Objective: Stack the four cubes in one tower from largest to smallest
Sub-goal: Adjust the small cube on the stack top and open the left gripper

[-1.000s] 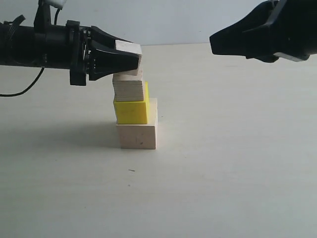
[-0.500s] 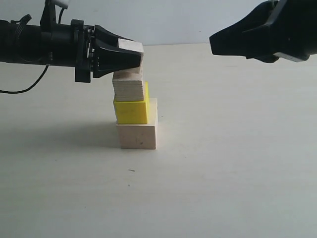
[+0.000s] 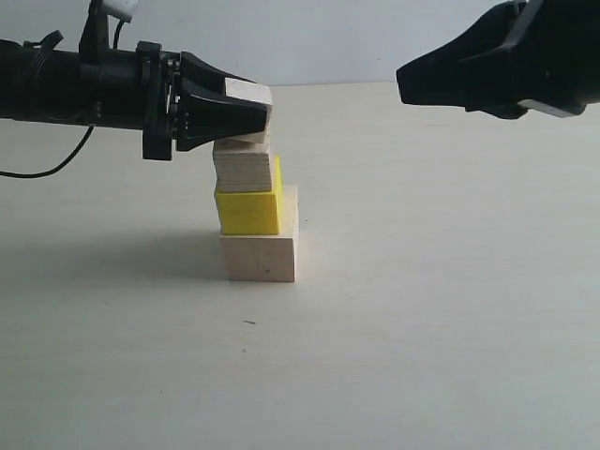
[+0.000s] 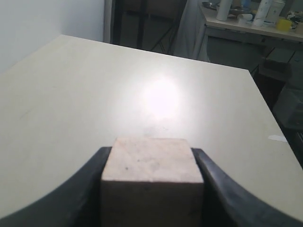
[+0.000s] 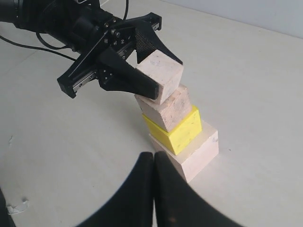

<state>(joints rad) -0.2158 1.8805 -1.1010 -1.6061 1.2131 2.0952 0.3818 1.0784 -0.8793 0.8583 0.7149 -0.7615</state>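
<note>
Pale cream tabletop [image 3: 422,337] under a plain light wall, nearly bare. Near the middle, three cubes stacked: large wood cube [image 3: 260,258] at the bottom, yellow cube [image 3: 247,211] on it, small wood cube [image 3: 243,167] on the yellow one. Not squared up: yellow cube set toward the left edge of the base in the exterior view and overhanging it slightly, small wood cube turned a little against the yellow in the right wrist view.

Directly above the stack, tiny wood cube [image 3: 251,94], pinched between the two black fingers of the left gripper [image 3: 258,111], arm stretched in level from the left. Tilted, lower edge at or just over the top of the small wood cube; contact impossible to tell. In the left wrist view, same cube [image 4: 151,175] filling the gap between the fingers [image 4: 90,189], both pressed flat against its sides.

Right gripper [image 3: 405,82] up at the right, well apart from the stack, fingers squeezed together on nothing; tips [image 5: 146,165] pointing toward the stack from above.
</note>
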